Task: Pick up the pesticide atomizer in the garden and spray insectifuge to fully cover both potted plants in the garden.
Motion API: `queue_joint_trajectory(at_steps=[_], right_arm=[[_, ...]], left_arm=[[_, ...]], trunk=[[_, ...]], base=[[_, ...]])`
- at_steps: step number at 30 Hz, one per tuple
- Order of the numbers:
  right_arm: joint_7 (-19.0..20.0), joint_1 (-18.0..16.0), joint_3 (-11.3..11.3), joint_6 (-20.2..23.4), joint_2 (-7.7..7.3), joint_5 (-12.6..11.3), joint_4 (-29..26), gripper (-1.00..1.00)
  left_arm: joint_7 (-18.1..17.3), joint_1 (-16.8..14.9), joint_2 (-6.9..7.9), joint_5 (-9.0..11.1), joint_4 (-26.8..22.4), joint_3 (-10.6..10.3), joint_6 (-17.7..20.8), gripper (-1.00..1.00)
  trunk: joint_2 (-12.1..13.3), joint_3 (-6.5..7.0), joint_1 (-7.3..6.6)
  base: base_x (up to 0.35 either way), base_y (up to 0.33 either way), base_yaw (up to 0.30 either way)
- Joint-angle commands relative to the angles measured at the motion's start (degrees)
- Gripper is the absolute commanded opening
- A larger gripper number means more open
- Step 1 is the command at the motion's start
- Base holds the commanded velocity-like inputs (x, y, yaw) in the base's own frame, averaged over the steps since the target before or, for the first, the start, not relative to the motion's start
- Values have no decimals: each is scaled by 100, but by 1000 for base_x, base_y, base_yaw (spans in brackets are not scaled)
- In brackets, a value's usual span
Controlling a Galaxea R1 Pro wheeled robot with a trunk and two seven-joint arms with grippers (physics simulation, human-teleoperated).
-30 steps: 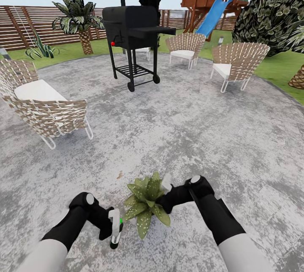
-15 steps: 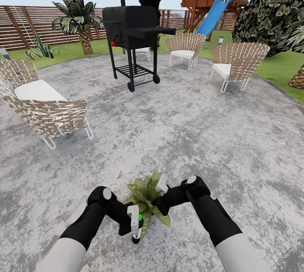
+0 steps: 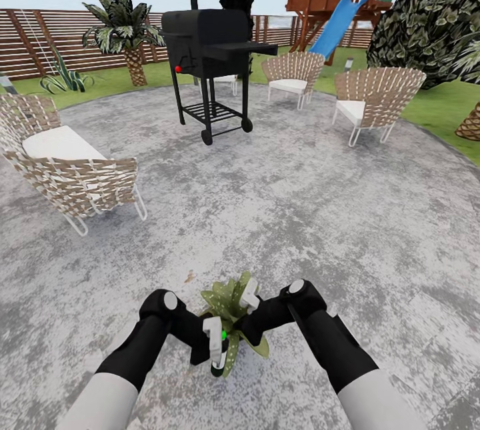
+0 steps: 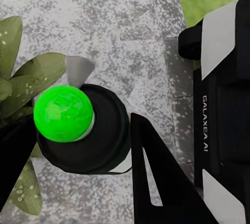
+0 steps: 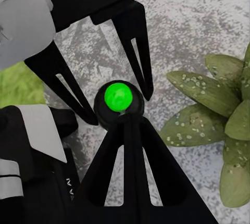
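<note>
The pesticide atomizer is a dark bottle with a white patch and a bright green spot. My left gripper is shut on it, just in front of the potted plant, a low rosette of speckled green leaves on the grey patio; its pot is hidden by the leaves. In the left wrist view the atomizer's dark round body sits between the black fingers, leaves beside it. My right gripper hovers over the plant, fingers together, its tip close to the atomizer, leaves alongside.
A black grill stands at the patio's far side. Wicker chairs sit at the left, back and right. Beyond are a palm, a slatted fence, a wooden play tower with a blue slide and a large bush.
My left arm has carried the atomizer to the right, up against the plant. My right gripper has shifted slightly left over the leaves. The camera has not moved.
</note>
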Motion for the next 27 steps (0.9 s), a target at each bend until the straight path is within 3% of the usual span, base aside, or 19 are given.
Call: queue_joint_trajectory(at_steps=[1, 14, 27], right_arm=[[35, -3, -1, 41, 2, 36, -8, -100], [35, -3, 1, 38, 0, 35, -8, -100], [35, -3, 1, 34, -6, 35, -8, -100]], left_arm=[[-30, -5, -2, -20, -7, -1, 61, -100], [-299, -8, -9, -18, -244, -5, 65, -100], [-302, -8, -204, -20, -245, -10, 70, -100]], trunk=[[-2, -5, -1], [-2, -5, -1], [-2, -5, -1]], base=[[0, 0, 0], [0, 0, 0], [0, 0, 0]])
